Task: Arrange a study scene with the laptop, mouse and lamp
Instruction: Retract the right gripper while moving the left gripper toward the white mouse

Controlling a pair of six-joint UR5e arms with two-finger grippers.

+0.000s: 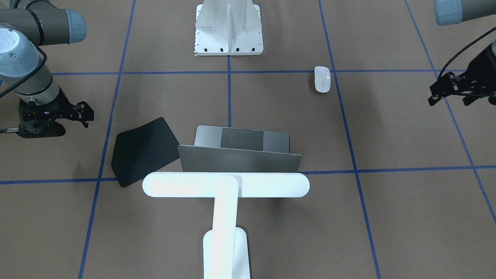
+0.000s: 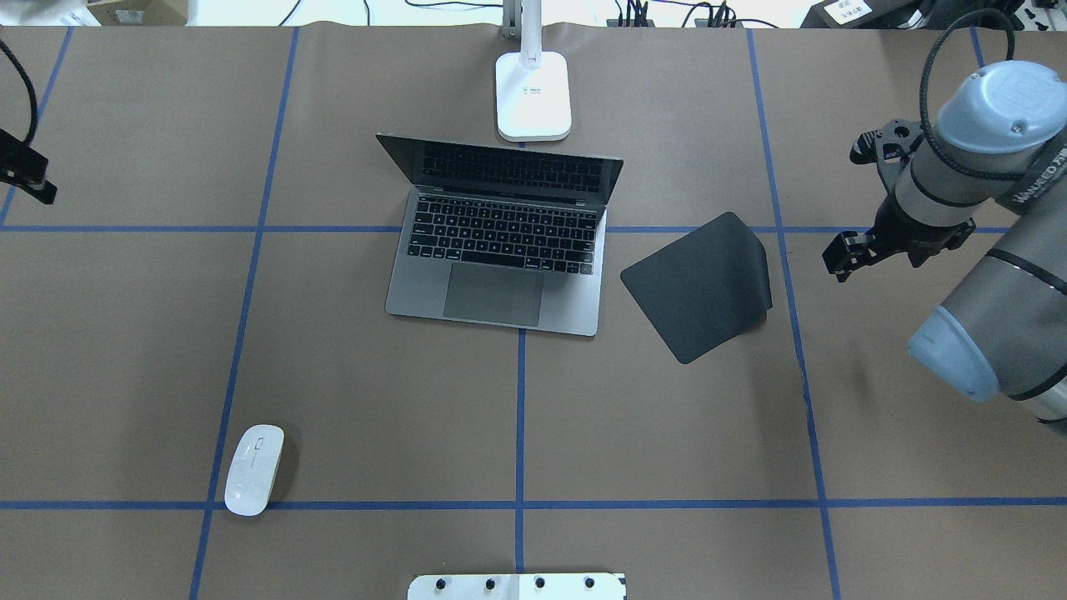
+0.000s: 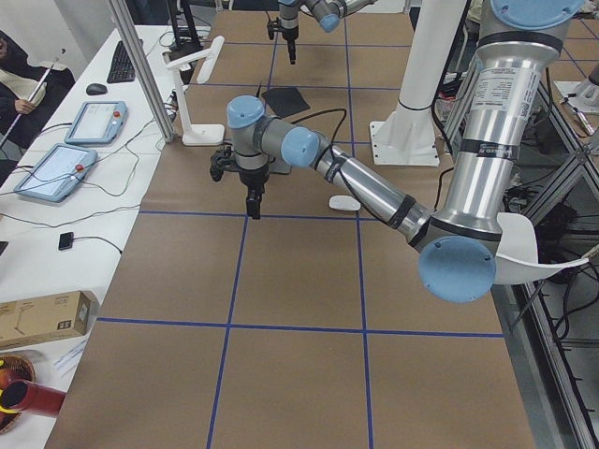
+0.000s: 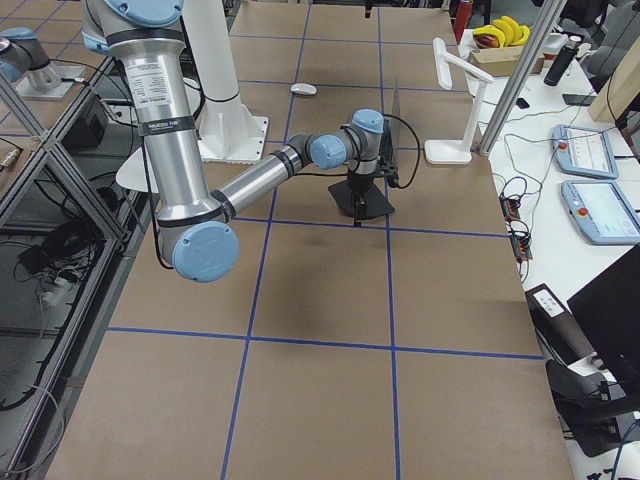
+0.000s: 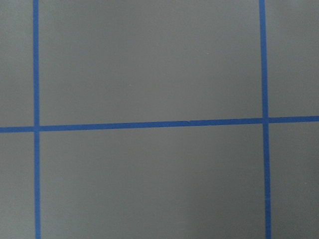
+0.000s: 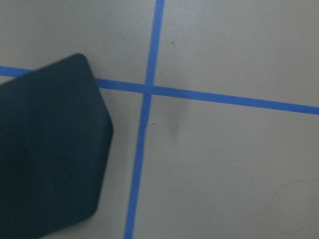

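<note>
The laptop [image 2: 500, 250] stands open in the middle of the table, screen up; it also shows in the front view [image 1: 242, 149]. The lamp's base [image 2: 533, 96] stands just behind it and its bar [image 1: 226, 185] hangs over the lid. The mouse [image 2: 254, 469] lies alone on the near left, also visible in the front view [image 1: 322, 79]. My right gripper [image 2: 838, 265] hovers just right of a black mat, is open and holds nothing. My left gripper [image 1: 432, 101] hovers over bare table at the far left edge, is open and empty.
A black flexible mat [image 2: 700, 283] lies right of the laptop, one corner curled up. The white bolted mount [image 1: 228, 29] stands at the robot's side of the table. Blue tape lines grid the brown table [image 2: 375, 400].
</note>
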